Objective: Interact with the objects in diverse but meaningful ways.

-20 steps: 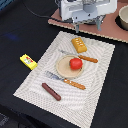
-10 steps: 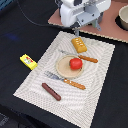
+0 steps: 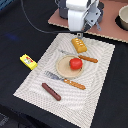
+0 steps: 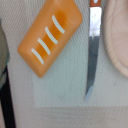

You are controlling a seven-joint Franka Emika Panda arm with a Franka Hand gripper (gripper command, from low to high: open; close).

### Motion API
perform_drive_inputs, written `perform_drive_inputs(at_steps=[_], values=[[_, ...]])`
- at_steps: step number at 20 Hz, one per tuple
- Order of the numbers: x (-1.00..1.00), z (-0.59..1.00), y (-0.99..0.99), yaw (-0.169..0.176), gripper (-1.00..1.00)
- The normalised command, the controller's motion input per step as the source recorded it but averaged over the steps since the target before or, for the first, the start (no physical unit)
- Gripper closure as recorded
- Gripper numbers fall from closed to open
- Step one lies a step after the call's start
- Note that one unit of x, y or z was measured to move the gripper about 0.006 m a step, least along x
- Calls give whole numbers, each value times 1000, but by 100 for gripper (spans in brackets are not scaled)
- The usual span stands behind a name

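Note:
My gripper [image 3: 79,34] hangs just above the far end of the orange ridged block [image 3: 78,45], which lies on the striped placemat [image 3: 35,82]. Its jaws are too small and dark in the exterior view to tell their state. The wrist view shows the orange block [image 4: 50,35] close up, with part of one finger at the left edge. A red tomato [image 3: 75,63] sits on the round tan plate [image 3: 64,70]. A brown sausage [image 3: 51,91] lies at the near end of the mat. A yellow box [image 3: 28,61] lies off the mat at the exterior view's left. A pot [image 3: 123,17] stands at the far right.
A wooden-handled knife [image 3: 82,57] lies between the block and the plate; its blade [image 4: 92,55] shows in the wrist view beside the plate's rim [image 4: 120,45]. A fork [image 3: 65,80] lies below the plate. A brown board [image 3: 107,31] lies beyond the mat.
The gripper has turned above the orange block. The objects on the mat have not moved.

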Motion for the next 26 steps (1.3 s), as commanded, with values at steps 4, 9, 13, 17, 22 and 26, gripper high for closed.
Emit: perform_drive_inputs(at_steps=[4, 9, 13, 17, 22, 26], values=[[368, 142, -479, 103, -100], [426, 173, -534, 74, -100], [466, 198, -614, 50, -100], [536, 126, -570, 44, -100], [681, 34, -474, 20, -100], [828, 0, -271, 0, -100]])
